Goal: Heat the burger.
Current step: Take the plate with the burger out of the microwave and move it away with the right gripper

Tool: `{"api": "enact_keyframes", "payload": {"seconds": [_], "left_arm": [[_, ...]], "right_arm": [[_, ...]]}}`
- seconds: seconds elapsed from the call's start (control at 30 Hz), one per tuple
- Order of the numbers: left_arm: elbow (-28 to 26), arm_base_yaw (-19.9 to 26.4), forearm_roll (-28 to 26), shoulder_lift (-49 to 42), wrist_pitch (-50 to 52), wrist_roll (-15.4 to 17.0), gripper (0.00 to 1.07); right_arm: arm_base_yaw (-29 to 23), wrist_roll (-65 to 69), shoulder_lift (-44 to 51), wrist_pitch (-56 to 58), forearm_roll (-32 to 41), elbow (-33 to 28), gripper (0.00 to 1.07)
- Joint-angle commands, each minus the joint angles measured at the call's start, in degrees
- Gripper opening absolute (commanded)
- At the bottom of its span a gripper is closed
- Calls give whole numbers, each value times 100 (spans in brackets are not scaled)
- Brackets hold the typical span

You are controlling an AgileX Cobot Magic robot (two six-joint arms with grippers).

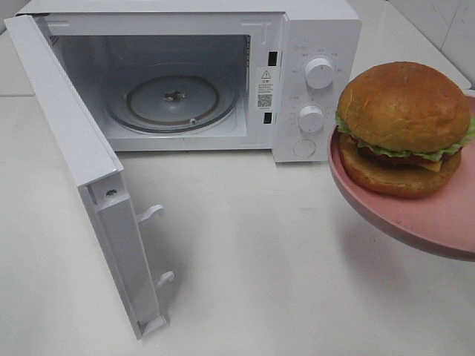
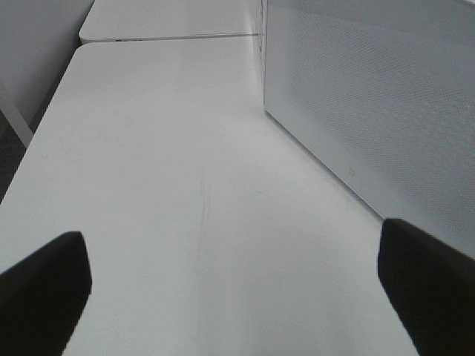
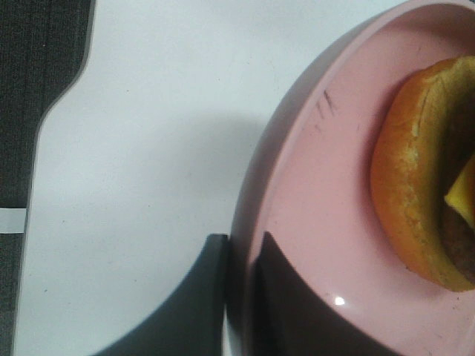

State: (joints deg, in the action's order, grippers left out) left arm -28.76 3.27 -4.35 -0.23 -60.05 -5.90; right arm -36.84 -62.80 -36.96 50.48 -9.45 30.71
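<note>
**Burger held aloft on its plate, clear of the open microwave**

The right gripper (image 3: 239,297) was seen closed on the rim of the pink plate (image 3: 312,222), one dark finger (image 3: 189,304) lying under the edge and the other above it, with the thin rim pinched between them. The burger (image 1: 404,127) was carried on that plate, set inward from the clamped fingers and apart from them, with bare pink surface left between the bun and the pinched rim. Its domed brown top, green lettuce edge, yellow cheese and lower bun were shown in the high view; only the lower bun, part of the patty and a corner of cheese were caught by the right wrist camera. The plate was held raised above the white table (image 1: 260,259), tilted slightly, and no contact with the tabletop was shown.

The microwave (image 1: 312,89) was seen standing on the table, near the burger but not touching the plate. Its door (image 1: 89,178) was swung fully open and the glass turntable (image 1: 174,100) inside lay bare.

The left gripper (image 2: 234,289) was held with its fingers (image 2: 44,285) spread wide apart, nothing between them, over bare tabletop. A white perforated panel (image 2: 371,96) stood just beyond one fingertip; whether it was touched could not be told.
</note>
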Motion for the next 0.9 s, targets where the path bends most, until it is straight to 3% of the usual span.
{"api": "enact_keyframes", "payload": {"seconds": [0.03, 0.6, 0.9], "left_arm": [[17, 11, -29, -120, 52, 23, 103], [17, 11, -29, -120, 52, 23, 103], [17, 11, -29, -120, 52, 23, 103]], "right_arm": [[23, 361, 92, -223, -315, 29, 1], [23, 4091, -17, 642, -2378, 29, 1], [23, 6692, -1003, 848, -3243, 29, 1]]}}
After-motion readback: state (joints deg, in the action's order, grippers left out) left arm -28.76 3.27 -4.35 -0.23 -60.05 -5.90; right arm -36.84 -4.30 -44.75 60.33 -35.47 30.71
